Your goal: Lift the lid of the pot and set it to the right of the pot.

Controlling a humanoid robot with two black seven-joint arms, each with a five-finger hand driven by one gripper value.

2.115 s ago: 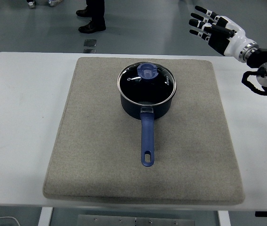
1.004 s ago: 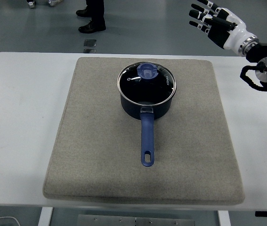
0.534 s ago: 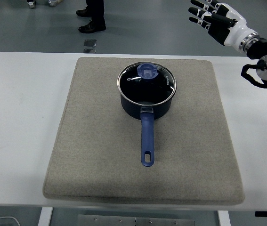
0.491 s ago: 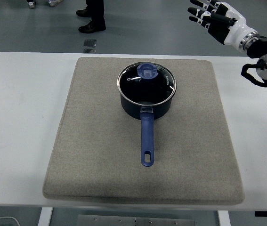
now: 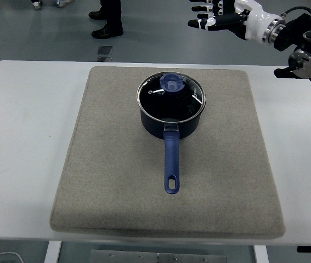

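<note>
The right hand [image 5: 215, 15], black-fingered with a white back, is raised beyond the far edge of the white table [image 5: 18, 126], fingers spread wide and holding nothing. Below it and to its left, well apart, the dark blue saucepan with a long blue handle [image 5: 171, 118] stands on the grey felt mat [image 5: 111, 181]. The round glass lid with a blue knob [image 5: 172, 93] seems to sit squarely on the pot's rim. A person's dark shoes [image 5: 107, 28] show on the floor, far left of the hand.
</note>
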